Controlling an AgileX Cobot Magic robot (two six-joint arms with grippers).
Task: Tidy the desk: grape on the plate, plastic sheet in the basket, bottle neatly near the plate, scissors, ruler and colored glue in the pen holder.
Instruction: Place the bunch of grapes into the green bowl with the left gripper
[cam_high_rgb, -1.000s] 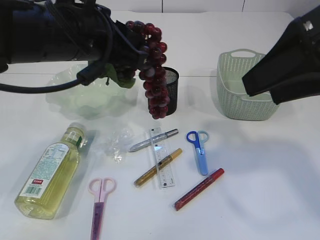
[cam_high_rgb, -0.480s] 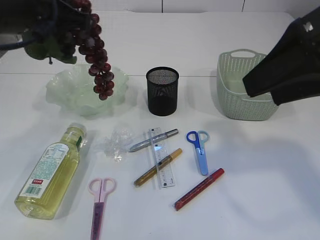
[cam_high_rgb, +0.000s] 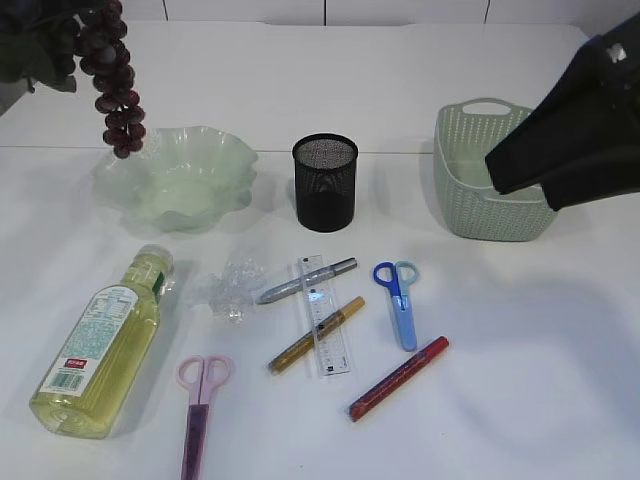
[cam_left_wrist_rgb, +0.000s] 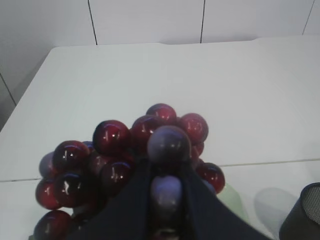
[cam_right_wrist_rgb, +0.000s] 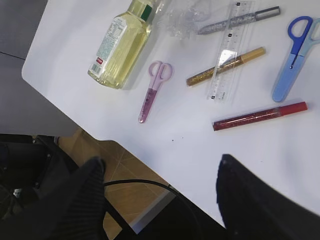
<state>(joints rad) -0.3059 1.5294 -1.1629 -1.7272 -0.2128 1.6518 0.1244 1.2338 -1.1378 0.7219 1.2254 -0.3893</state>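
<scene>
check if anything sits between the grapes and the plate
Nothing visible does. The grapes, gripped by the left gripper, hang above the plate's back left rim, and the bowl looks empty. The pen holder stands off to its right.

Glossy dark-red grapes, smooth, with bright highlights. Translucent pale-green plate, shiny and ruffled like glass or plastic. Black wire-mesh pen holder, matt. Woven-look plastic basket, matt mint green. Clear plastic bottle with paper label. Crinkled transparent plastic sheet. Clear plastic ruler. Glittery glue sticks. Smooth matt white bench.
</scene>
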